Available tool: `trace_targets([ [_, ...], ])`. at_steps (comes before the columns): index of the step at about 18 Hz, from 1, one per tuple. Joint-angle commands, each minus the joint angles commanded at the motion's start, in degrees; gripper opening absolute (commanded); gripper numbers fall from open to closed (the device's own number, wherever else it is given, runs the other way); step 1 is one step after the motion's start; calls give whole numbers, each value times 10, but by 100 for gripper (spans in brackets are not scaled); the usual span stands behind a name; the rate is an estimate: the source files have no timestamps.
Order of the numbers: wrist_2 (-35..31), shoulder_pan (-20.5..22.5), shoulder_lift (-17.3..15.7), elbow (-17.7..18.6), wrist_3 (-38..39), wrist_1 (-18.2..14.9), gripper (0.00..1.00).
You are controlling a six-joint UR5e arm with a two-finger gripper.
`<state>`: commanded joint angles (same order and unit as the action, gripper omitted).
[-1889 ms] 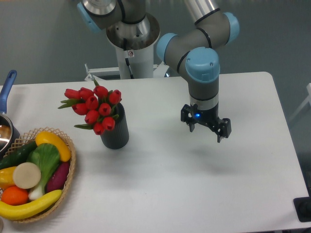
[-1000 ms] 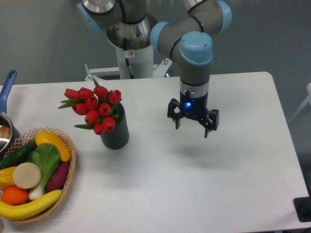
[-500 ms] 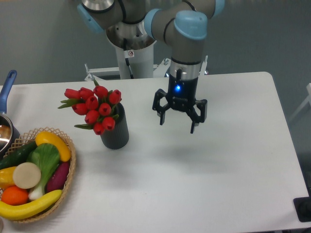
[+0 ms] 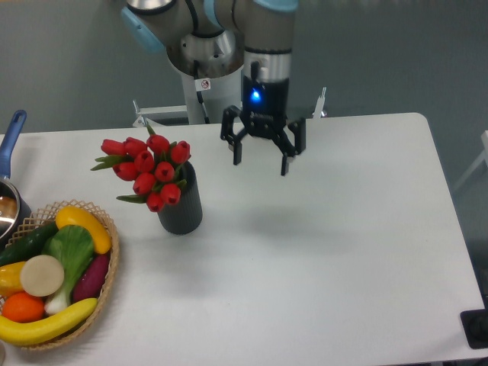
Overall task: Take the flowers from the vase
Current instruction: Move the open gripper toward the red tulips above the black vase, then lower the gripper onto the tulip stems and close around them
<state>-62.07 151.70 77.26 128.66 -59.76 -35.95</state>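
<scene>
Leftward and upward the gripper [image 4: 260, 158] had travelled toward the flowers [image 4: 149, 172], fingers [image 4: 235, 152] spread wide and holding nothing, likely readying a grasp, while the bunch sat in the vase [image 4: 181, 204] on the table [image 4: 320, 259].

A white table [image 4: 320, 259] with rounded corners is filling most of the view, spreading below and to both sides of the tool [image 4: 261, 157]; behind the tool a plain grey-teal wall [image 4: 396, 53] is running across the top; even, soft light is casting only a faint shadow beneath the tool.
</scene>
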Motion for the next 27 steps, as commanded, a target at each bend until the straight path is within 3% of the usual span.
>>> trace_targets([
  [4, 70, -10, -1, 19, -1, 1, 100],
  [7, 184, -13, 3, 34, 2, -1, 100],
  [9, 200, -12, 9, 44, 0, -1, 100],
  [15, 272, -13, 82, 29, 0, 2, 100],
  [19, 339, -13, 102, 26, -1, 2, 100],
  [21, 340, -13, 113, 20, -6, 2, 99],
  [22, 340, -14, 118, 20, -11, 2, 83],
  [24, 338, -13, 118, 21, -23, 2, 33],
  [25, 337, -13, 117, 23, -31, 2, 14],
  [26, 337, -13, 114, 25, -38, 2, 1],
  [27, 337, -13, 110, 26, -40, 2, 0],
])
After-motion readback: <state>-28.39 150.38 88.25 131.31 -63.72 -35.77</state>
